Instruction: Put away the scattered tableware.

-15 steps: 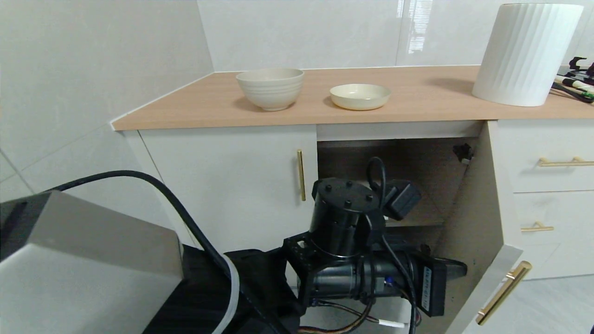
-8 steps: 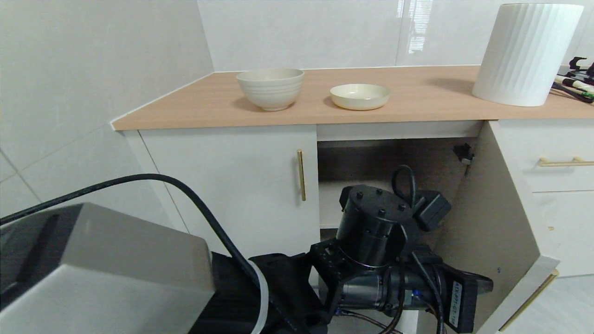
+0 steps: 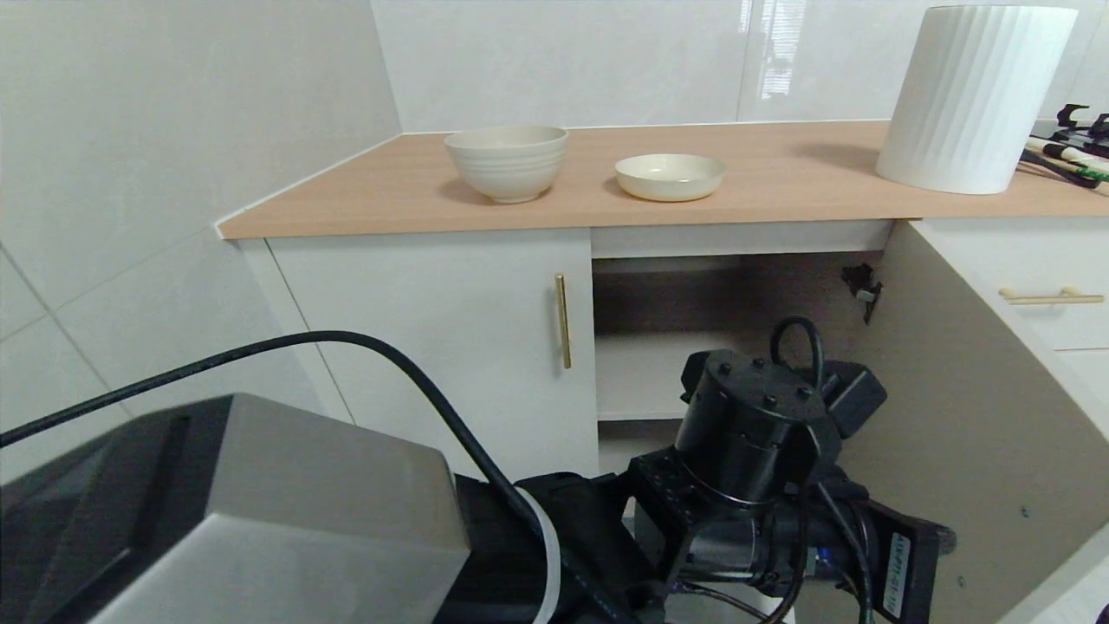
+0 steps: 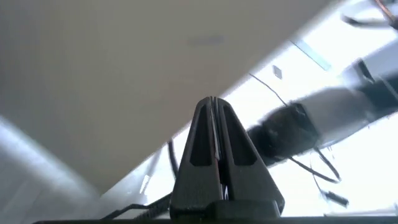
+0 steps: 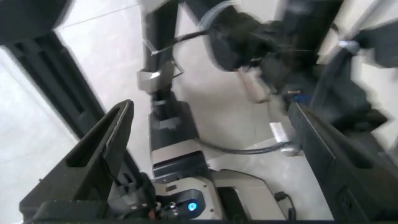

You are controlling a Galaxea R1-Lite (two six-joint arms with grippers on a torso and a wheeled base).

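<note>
Bowl (image 3: 507,162) and shallow dish (image 3: 670,177) sit on table (image 3: 346,204), upper centre of head frame, near each other, not touching. Left gripper (image 4: 212,149): jaws clenched on nothing. Right gripper (image 5: 217,155): jaws released wide. Cupboard door (image 3: 970,381) open, shelf (image 3: 641,373) exposed. I judge rim pinch best: bowl wall round, ribbed, glazed, likely slippery. Dish smooth, low-sided; I would carry it level. Table is matt wood-grain.

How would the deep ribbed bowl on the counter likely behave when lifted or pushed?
The ribbed bowl looks rigid and smooth, so it is probably slippery and breakable. Its narrow foot under a wide rim suggests it could tip if pushed near the rim.
</note>
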